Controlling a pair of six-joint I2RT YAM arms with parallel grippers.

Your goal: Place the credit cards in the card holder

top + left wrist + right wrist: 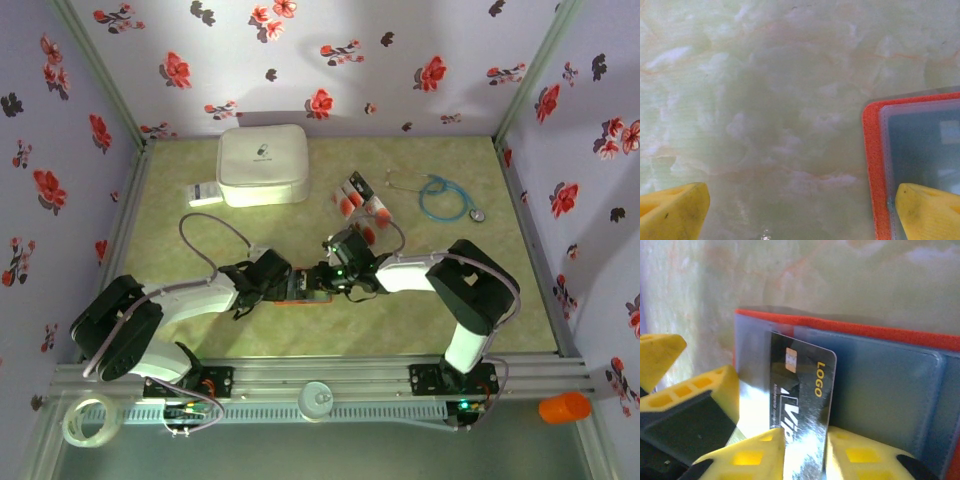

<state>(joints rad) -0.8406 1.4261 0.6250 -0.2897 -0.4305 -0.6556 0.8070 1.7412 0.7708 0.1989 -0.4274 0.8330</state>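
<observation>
Right end effector: yellow ribbed fingertips flank near end of credit card; pinching or loose, cannot tell. Card's far end at pocket of card holder; inside or on top, unclear.

Left end effector: spread wide, one fingertip over holder's corner, other over marbled counter.

Holder open mid-counter, between arms.

Card likely light, stiff, glossy, slippery; take by short near edge. Holder: orange fuzzy shell, soft clear sleeves, may slide unless pinned.

Spare cards far side, right of white case.
</observation>
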